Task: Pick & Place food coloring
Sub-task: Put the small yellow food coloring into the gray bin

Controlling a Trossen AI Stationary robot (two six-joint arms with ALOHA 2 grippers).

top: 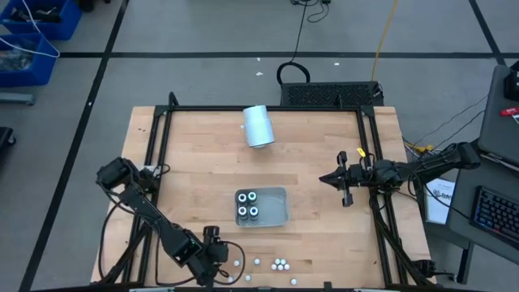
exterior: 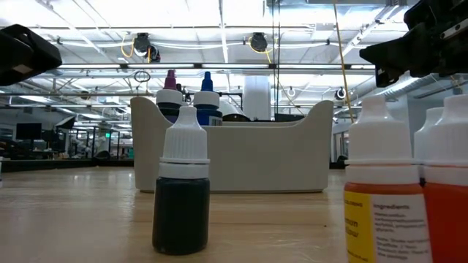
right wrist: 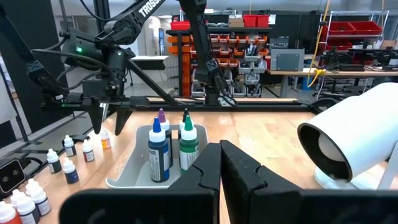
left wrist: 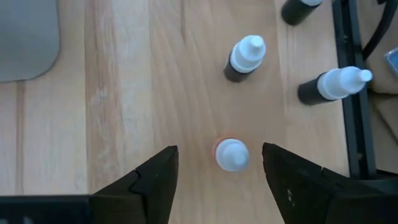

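Orange food coloring bottle [left wrist: 231, 153] stands between open left pincer [left wrist: 219, 180] fingers.

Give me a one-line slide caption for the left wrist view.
Open left gripper poised above an upright orange food coloring bottle on the wooden table, more bottles beyond.

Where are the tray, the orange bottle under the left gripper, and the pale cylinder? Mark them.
tray [top: 278, 212]: high view, bare floor.
orange bottle [left wrist: 232, 154]: left wrist view, white cap.
pale cylinder [top: 259, 126]: high view, side wall.
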